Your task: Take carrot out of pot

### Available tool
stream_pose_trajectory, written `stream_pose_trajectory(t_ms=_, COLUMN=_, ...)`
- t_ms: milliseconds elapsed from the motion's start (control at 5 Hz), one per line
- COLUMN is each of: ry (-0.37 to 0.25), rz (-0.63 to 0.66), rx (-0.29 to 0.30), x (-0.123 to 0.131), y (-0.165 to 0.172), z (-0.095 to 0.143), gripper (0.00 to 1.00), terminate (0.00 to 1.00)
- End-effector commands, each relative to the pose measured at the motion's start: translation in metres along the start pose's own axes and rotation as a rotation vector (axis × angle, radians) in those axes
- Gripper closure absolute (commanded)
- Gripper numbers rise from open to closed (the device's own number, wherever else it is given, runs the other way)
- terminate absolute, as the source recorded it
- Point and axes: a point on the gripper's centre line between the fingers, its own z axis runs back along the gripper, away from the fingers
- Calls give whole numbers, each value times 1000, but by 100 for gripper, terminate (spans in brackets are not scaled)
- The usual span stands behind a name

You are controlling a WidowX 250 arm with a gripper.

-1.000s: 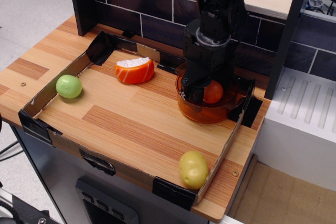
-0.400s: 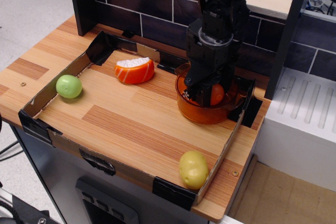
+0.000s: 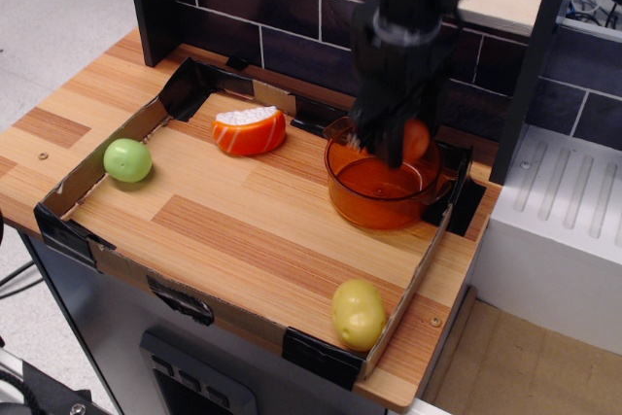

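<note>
The translucent orange pot (image 3: 379,196) stands at the back right of the cardboard-walled tray. My black gripper (image 3: 397,143) hangs just above the pot's rim, blurred by motion. It is shut on the small plain orange carrot (image 3: 416,140), which shows at the right side of the fingers, level with or slightly above the rim. The inside of the pot now looks empty.
An orange wedge with a white top (image 3: 250,130) lies left of the pot. A green ball (image 3: 128,159) sits at the tray's left wall. A yellow-green lump (image 3: 358,314) lies in the front right corner. The cardboard tray wall (image 3: 423,259) runs close to the pot's right.
The gripper has risen out of the pot with the carrot in it. The carrot moved up from the pot's bottom to about rim height. The pot stayed in place.
</note>
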Motion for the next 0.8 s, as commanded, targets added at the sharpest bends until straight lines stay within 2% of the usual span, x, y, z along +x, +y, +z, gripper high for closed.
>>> stream_pose_trajectory(t_ms=0, ry=37, rz=-26, rx=-117, x=23, y=7, z=67, gripper=100, terminate=0)
stream_pose_trajectory(t_ms=400, ry=31, rz=-130, rx=-68, x=40, y=63, z=59, gripper=100, terminate=0)
stream_pose_trajectory(t_ms=600, ry=11, rz=-151, rx=-32, x=47, y=81, z=46, gripper=100, terminate=0)
